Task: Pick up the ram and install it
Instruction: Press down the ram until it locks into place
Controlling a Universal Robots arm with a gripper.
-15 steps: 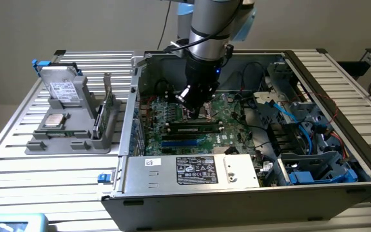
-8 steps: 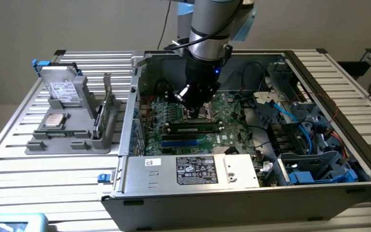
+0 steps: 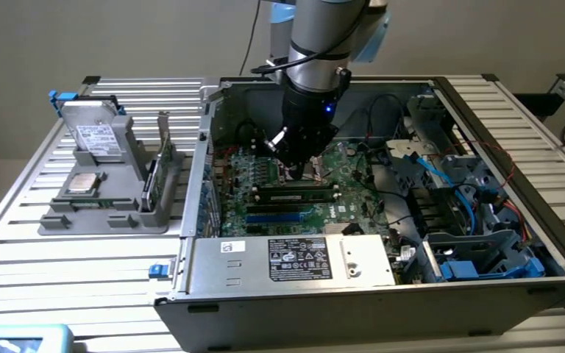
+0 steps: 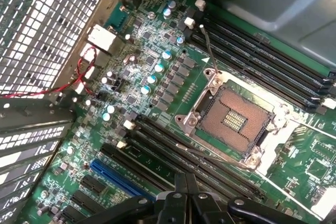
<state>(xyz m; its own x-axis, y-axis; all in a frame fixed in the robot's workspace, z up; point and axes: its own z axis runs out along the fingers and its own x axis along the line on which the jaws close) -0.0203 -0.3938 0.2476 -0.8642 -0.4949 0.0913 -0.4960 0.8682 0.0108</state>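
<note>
My gripper (image 3: 297, 168) hangs inside the open computer case (image 3: 263, 294), low over the green motherboard (image 3: 346, 165). Its fingers (image 4: 178, 195) are shut with nothing between them. One ram stick (image 3: 297, 196) with dark chips lies seated in a long black slot just in front of the gripper, apart from it. Another thin green stick (image 3: 168, 163) stands on edge in the grey holder (image 3: 106, 213) to the exterior view's left of the case. The wrist view looks down on the bare processor socket (image 4: 233, 121), with black slots (image 4: 262, 61) on one side and more slots (image 4: 168, 153) by the fingertips.
The case walls (image 3: 207, 147) enclose the arm. Blue and black cables and a drive cage (image 3: 479, 250) crowd the exterior view's right side. The power supply (image 3: 297, 259) sits at the case front. A hard drive (image 3: 96, 136) and a processor (image 3: 82, 184) rest in the holder on the slatted table (image 3: 76, 272).
</note>
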